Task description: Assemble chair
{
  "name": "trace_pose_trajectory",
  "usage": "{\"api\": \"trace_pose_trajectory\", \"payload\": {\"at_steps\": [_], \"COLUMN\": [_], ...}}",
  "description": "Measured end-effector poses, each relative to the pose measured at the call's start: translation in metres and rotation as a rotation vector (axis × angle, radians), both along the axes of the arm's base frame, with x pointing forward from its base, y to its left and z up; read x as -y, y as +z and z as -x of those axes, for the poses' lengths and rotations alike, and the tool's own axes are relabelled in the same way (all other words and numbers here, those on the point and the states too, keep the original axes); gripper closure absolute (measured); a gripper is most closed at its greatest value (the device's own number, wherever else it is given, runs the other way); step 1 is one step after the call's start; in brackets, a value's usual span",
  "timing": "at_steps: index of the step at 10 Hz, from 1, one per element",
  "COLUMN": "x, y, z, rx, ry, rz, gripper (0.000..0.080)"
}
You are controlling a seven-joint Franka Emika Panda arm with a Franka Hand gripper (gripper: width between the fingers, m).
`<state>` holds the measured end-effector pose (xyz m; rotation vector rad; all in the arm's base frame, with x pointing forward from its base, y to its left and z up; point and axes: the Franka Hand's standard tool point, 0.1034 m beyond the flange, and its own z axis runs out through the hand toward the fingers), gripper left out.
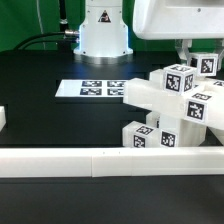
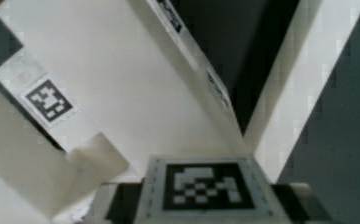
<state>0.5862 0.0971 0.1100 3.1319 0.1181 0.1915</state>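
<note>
Black tabletop (image 1: pixel 40 115) fills the scene, a long white border rail (image 1: pixel 100 158) along its near edge. Toward the middle lies the marker board (image 1: pixel 97 88) (flat, four tags showing). At the exterior view's right sits the chair (image 1: pixel 172 108), a cluster of tagged white pieces, with the gripper (image 1: pixel 190 57) directly above it; its fingers are clamped on a tagged piece.

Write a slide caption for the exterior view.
Hand above clustered chair pieces by the border rail; marker board behind.
</note>
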Motion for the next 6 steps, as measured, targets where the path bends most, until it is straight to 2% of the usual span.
{"api": "trace_pose_trajectory", "payload": {"at_steps": [3, 6], "x": [-0.0032, -0.0039], "y": [-0.0001, 0.0002], "z": [0.0007, -0.0002], "rx": [0.022, 0.011], "ry": [-0.352, -0.601], "rz": [-0.075, -0.126], "gripper": [0.0533, 0.0532]}}
